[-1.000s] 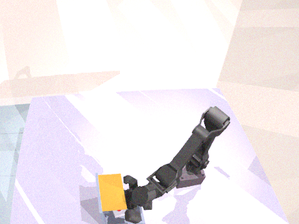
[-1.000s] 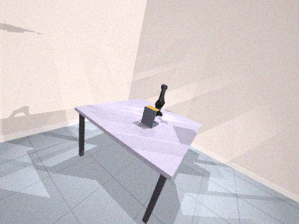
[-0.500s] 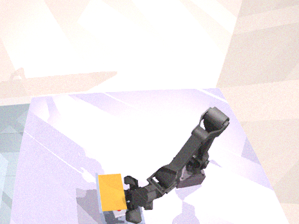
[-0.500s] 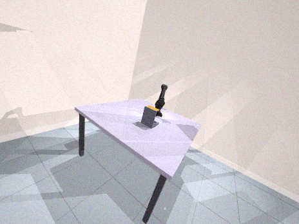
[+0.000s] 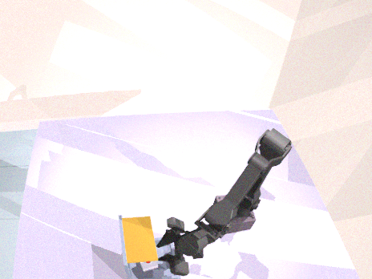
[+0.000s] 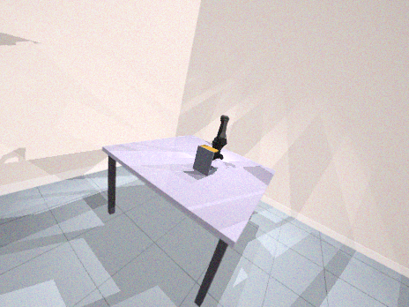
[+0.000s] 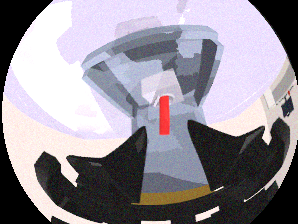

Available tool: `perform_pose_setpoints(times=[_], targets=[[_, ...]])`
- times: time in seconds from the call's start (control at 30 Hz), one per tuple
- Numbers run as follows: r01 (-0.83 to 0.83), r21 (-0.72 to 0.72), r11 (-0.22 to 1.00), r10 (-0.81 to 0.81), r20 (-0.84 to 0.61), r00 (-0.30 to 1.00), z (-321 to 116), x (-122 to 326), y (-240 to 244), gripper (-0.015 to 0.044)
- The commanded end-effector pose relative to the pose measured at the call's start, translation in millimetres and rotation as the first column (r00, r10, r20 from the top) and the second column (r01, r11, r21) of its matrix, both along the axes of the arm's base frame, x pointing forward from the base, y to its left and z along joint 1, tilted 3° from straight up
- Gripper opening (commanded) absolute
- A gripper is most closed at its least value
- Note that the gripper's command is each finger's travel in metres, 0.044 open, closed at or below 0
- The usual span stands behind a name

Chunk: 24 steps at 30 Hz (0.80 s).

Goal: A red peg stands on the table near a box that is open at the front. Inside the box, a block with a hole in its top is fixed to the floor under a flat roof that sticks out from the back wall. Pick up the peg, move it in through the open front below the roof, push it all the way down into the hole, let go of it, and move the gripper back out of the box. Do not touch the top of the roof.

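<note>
The box (image 5: 123, 240) (image 6: 203, 160) (image 7: 172, 162) has grey walls and an orange-yellow roof (image 5: 139, 240) (image 6: 208, 148) (image 7: 172, 195). The pale block (image 7: 151, 89) (image 5: 149, 266) is fixed to its floor, partly hidden below the roof in the top view. The red peg (image 7: 164, 117) stands in the block's hole in the wrist view, with a length sticking out above the block. Only a bit of red shows beside the roof in the top view. My gripper (image 7: 167, 127) (image 5: 159, 252) is open at the box's open front, fingertips apart on either side of the peg's upper end, with gaps between.
The box stands on the pale purple table (image 5: 80, 172) (image 6: 154, 163). Its side walls (image 7: 210, 67) stand on both sides of the block, and the roof is close to the fingers. My arm (image 5: 240, 180) (image 6: 222, 132) reaches in from the open side.
</note>
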<state>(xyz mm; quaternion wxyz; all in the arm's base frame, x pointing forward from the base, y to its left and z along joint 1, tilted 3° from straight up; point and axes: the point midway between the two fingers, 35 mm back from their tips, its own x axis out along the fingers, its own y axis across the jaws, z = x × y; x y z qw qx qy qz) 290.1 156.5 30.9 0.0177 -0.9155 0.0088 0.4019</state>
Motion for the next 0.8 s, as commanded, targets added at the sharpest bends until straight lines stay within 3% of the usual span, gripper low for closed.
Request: perform_pose_setpoints(times=[0.0, 0.27, 0.77], targets=[[0.004, 0.006, 1.000, -0.004, 0.009, 1.000, 3, -8, -1, 0.0246], [0.005, 0.007, 1.000, -0.005, 0.004, 1.000, 20, -29, 1, 0.0440], [0.004, 0.006, 1.000, -0.004, 0.004, 1.000, 50, -71, -6, 0.0440]])
